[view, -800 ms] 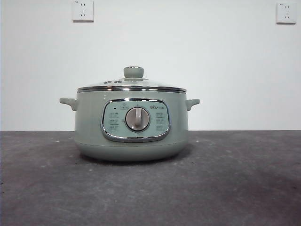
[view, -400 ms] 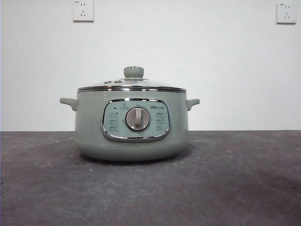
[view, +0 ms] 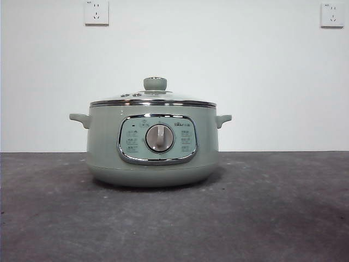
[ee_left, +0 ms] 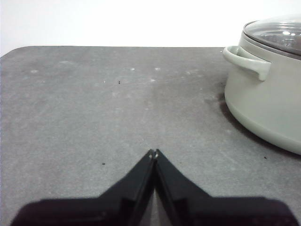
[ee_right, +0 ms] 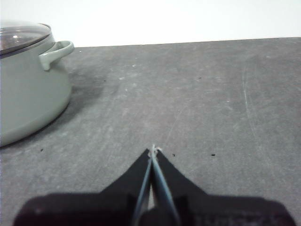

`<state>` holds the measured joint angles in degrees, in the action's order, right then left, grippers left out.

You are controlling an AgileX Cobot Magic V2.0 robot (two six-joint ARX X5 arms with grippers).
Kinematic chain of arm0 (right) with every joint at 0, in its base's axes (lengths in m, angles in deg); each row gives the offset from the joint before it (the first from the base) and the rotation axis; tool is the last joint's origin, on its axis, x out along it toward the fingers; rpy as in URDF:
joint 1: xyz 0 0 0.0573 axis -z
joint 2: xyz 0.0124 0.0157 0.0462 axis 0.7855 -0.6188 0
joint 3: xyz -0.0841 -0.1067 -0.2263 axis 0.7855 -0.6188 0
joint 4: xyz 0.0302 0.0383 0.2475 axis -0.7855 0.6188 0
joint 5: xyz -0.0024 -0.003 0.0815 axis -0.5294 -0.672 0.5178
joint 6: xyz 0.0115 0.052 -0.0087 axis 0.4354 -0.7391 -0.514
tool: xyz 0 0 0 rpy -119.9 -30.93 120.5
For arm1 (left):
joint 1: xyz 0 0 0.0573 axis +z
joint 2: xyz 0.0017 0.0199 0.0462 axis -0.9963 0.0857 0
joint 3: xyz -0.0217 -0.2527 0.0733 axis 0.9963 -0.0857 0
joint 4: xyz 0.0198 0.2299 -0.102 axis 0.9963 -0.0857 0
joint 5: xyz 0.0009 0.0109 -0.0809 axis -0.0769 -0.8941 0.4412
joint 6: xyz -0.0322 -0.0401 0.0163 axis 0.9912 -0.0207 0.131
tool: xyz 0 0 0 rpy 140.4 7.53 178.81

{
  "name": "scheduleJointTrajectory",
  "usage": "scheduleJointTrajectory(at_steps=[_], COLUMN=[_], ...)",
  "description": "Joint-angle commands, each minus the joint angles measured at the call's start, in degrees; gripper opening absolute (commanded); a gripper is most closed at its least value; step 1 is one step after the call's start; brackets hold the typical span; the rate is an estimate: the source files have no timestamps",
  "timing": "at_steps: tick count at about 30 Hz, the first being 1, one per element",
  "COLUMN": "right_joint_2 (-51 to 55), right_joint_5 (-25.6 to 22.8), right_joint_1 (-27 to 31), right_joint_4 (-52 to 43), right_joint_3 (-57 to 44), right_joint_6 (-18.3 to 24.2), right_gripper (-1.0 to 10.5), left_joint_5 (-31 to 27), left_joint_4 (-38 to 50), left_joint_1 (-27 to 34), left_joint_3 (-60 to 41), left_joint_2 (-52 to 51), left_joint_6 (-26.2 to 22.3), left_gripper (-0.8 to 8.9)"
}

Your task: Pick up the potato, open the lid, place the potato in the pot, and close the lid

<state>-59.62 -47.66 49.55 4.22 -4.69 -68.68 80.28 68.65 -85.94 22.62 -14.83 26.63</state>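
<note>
The pale sage-green pot [view: 152,144] stands in the middle of the dark table in the front view, its silver dial facing me. The glass lid [view: 154,98] with its green knob sits shut on the pot. The pot also shows in the left wrist view [ee_left: 268,99] and in the right wrist view [ee_right: 28,94]. My left gripper [ee_left: 154,153] is shut and empty, low over the table beside the pot. My right gripper [ee_right: 154,149] is shut and empty on the pot's other side. The potato is out of view.
The dark grey table [view: 272,207] spreads around the pot. A white wall with two sockets [view: 96,12] stands behind it. Neither arm shows in the front view.
</note>
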Motion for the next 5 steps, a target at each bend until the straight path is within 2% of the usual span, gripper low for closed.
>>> scheduleJointTrajectory(at_steps=[1, 5], right_joint_2=[0.17, 0.17], right_joint_5=[-0.07, -0.07], right_joint_1=[0.09, 0.09], right_joint_4=[-0.31, -0.31], right_joint_3=[-0.59, -0.59], right_joint_6=[0.37, 0.37], right_gripper=[0.0, 0.0], left_joint_5=[0.07, 0.07], left_joint_4=[0.5, 0.5], left_joint_1=[-0.11, -0.11], left_joint_3=[-0.63, -0.63], left_joint_2=[-0.02, -0.02], left_joint_6=[0.26, 0.28], left_gripper=[-0.04, -0.04])
